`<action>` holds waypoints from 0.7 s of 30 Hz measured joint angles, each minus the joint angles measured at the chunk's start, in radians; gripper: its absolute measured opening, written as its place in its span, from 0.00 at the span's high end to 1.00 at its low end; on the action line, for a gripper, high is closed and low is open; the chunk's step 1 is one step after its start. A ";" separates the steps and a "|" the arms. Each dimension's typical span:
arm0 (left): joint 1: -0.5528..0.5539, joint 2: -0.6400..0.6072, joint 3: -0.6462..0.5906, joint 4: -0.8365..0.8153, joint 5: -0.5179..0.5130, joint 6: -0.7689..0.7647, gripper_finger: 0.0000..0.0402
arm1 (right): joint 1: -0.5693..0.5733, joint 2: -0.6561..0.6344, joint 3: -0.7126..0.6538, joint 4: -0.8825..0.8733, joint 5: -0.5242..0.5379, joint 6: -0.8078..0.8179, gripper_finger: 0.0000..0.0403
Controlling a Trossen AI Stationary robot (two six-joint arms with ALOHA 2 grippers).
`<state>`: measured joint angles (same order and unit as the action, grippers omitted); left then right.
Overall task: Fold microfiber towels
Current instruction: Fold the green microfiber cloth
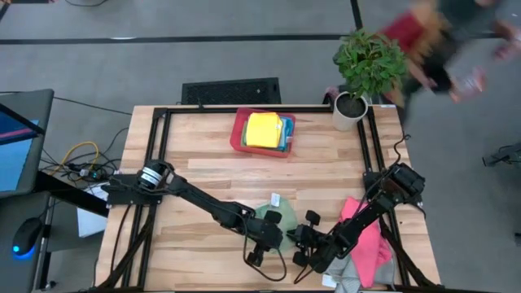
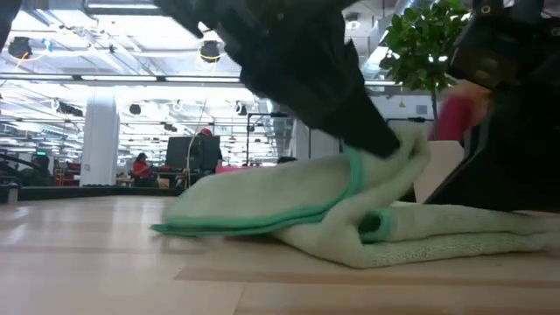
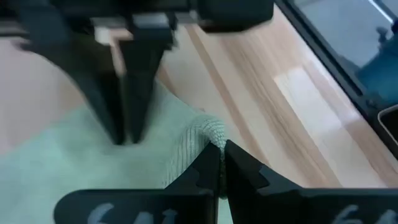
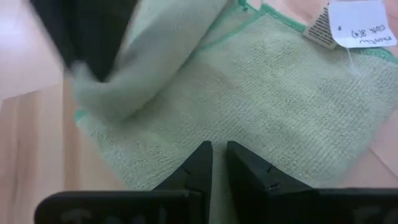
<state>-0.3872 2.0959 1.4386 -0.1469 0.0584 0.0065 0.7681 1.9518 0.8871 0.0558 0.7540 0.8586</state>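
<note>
Folding green towel (image 1: 273,216) near table's (image 1: 203,155) front edge, right of centre. Left gripper (image 1: 262,242) has jaws clamped together on a raised towel edge; right gripper (image 1: 305,244) sits just beside it over the cloth, jaws a little apart, apparently holding nothing. To fold well: carry edge straight across, keep it taut, line up hems before letting go. Both arms reach low, angled inward. Pink towel (image 1: 368,240) lies at front right corner; red tray (image 1: 238,134) near back edge.

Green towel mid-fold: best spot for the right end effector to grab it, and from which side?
Judging by its pose, take the green towel at its right edge, away from the white tag, coming in low and slanted from the right; the opposite corner is already lifted, pinched by the left end effector.
</note>
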 joint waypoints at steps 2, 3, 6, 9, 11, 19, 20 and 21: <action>-0.002 0.025 0.022 -0.027 -0.022 0.005 0.99 | 0.001 0.000 0.000 0.003 0.000 -0.003 0.81; -0.003 0.035 0.031 -0.020 -0.039 0.010 0.99 | 0.002 0.000 0.000 0.002 -0.001 -0.002 0.81; -0.002 0.036 0.054 -0.038 -0.066 0.045 0.99 | 0.002 0.000 0.000 0.002 -0.001 -0.002 0.81; 0.004 0.031 0.074 -0.049 -0.080 0.056 0.99 | 0.003 0.000 0.000 0.004 -0.001 -0.002 0.81; 0.010 0.032 0.091 -0.078 -0.077 0.053 0.99 | 0.003 0.000 0.000 0.005 -0.001 -0.002 0.81; 0.016 0.032 0.093 -0.090 -0.093 0.072 0.93 | 0.003 0.000 0.000 0.005 -0.002 -0.003 0.81; 0.016 0.032 0.093 -0.093 -0.098 0.073 0.90 | 0.003 0.000 0.000 0.005 -0.002 -0.003 0.81; 0.016 0.032 0.093 -0.093 -0.097 0.072 0.87 | 0.003 0.000 0.000 0.005 -0.002 -0.003 0.81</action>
<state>-0.3708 2.1277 1.5314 -0.2400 -0.0389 0.0786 0.7715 1.9522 0.8871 0.0608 0.7525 0.8555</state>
